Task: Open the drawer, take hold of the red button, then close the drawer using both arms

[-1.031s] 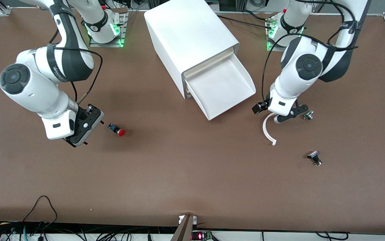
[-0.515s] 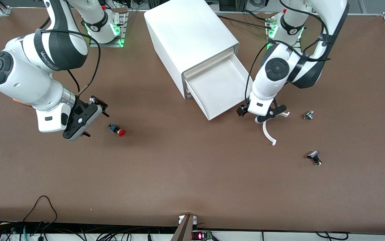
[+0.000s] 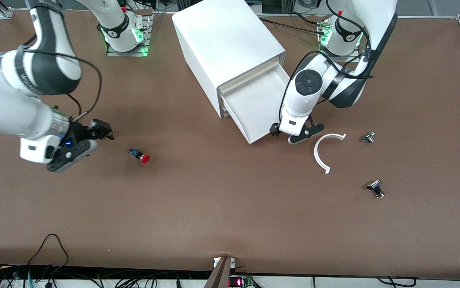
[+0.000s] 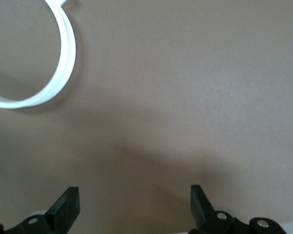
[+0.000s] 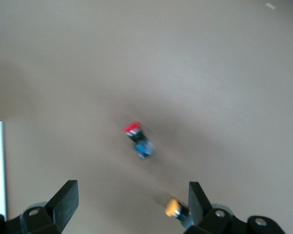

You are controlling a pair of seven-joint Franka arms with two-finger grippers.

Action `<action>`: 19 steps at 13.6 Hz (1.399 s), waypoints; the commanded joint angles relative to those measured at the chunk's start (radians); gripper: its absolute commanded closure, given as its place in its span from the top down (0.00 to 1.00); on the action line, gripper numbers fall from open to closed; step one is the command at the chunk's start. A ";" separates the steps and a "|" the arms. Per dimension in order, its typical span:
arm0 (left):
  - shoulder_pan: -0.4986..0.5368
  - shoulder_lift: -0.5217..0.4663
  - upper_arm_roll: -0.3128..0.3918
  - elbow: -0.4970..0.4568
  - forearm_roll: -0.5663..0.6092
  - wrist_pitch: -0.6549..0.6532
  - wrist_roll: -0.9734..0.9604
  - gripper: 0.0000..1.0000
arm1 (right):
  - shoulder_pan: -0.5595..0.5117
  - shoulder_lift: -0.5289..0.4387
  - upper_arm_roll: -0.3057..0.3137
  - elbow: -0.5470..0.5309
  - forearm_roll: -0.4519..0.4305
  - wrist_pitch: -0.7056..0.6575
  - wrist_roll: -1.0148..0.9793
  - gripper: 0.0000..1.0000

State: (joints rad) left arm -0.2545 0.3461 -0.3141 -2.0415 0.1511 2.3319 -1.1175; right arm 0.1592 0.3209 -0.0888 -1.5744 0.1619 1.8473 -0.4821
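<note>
Front view: the drawer [image 3: 266, 105] stands pulled out of the cabinet [image 3: 230, 48]; the left gripper [image 3: 297, 135] hangs by its front corner, a white ring piece [image 3: 321, 154] beside it; the button [image 3: 139, 155] lies on the table [image 3: 221, 208] toward the right arm's end, near the right gripper [image 3: 78, 143].

Left wrist view: fingers [image 4: 67, 207] wide apart, empty, over bare table; ring piece [image 4: 58, 58] near.

Right wrist view: fingers [image 5: 63, 200] wide apart, empty; button [image 5: 138, 139] lies apart; an orange-capped button [image 5: 175, 208] by one finger.
</note>
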 commanded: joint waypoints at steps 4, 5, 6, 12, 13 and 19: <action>-0.055 -0.056 -0.092 -0.065 0.022 -0.019 -0.190 1.00 | -0.099 -0.091 -0.017 0.055 -0.202 -0.174 0.004 1.00; -0.057 -0.058 -0.129 -0.065 0.018 -0.034 -0.224 1.00 | -0.099 -0.089 -0.037 0.106 -0.194 -0.242 0.005 1.00; -0.057 -0.062 -0.164 -0.065 0.015 -0.043 -0.241 1.00 | -0.099 -0.088 -0.046 0.138 -0.196 -0.272 0.004 1.00; -0.054 -0.102 -0.269 -0.074 -0.122 -0.143 -0.246 1.00 | -0.099 -0.091 -0.130 0.166 -0.130 -0.333 0.023 1.00; -0.054 -0.101 -0.269 -0.077 -0.122 -0.144 -0.243 1.00 | -0.099 -0.097 -0.132 0.166 -0.128 -0.347 0.034 1.00; 0.046 -0.099 -0.163 -0.043 -0.120 -0.138 -0.012 1.00 | -0.093 -0.159 -0.131 0.162 -0.139 -0.359 0.066 1.00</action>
State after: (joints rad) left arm -0.2409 0.2770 -0.5298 -2.0922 0.0575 2.2029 -1.2824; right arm 0.0659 0.2121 -0.2137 -1.4206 0.0152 1.5112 -0.4341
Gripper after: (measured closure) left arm 0.000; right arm 0.000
